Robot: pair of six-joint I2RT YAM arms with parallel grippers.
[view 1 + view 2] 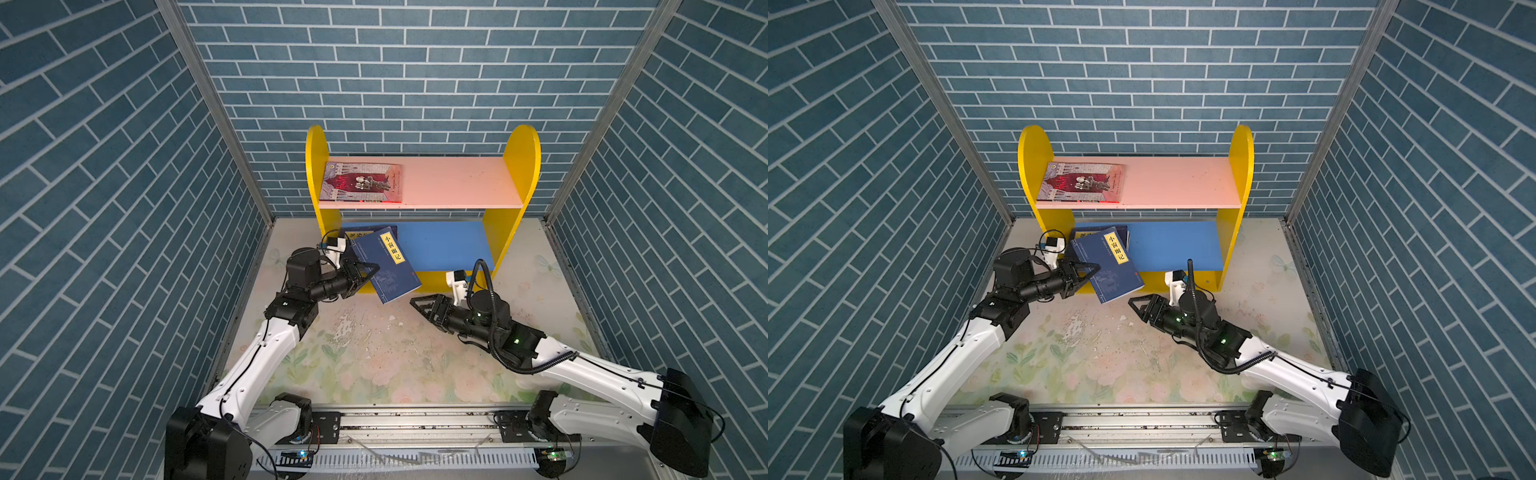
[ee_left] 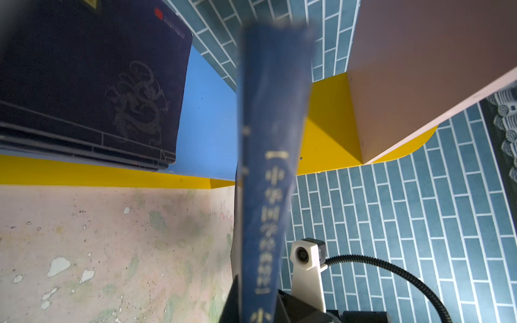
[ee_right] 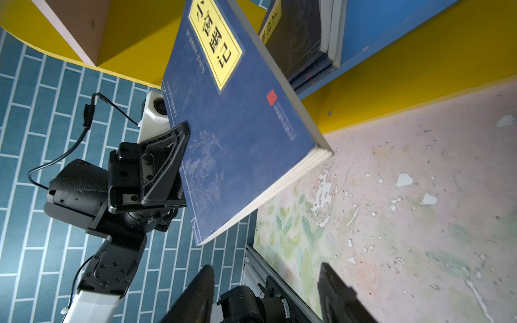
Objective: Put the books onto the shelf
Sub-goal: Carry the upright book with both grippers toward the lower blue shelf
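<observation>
1. On the shelf [image 1: 525, 153], upper middle of the frame, a red book [image 1: 360, 183] and dark books [image 2: 92, 84] lie.
2. Just below, the left claw [image 1: 370, 270] is clamped on the last blue book [image 1: 388, 270], not yet in.
3. The right claw [image 1: 415, 303] is apart, empty.

Blurred navy book [image 2: 270, 139] before shelf [image 2: 207, 117]

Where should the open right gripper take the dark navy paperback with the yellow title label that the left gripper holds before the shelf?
At the free page edge near its lower corner, coming from the right. The dark navy paperback is thin and cover-up; the left gripper clamps its spine side, so the opposite edge juts bare toward the right gripper. Probably close across its thickness.
</observation>
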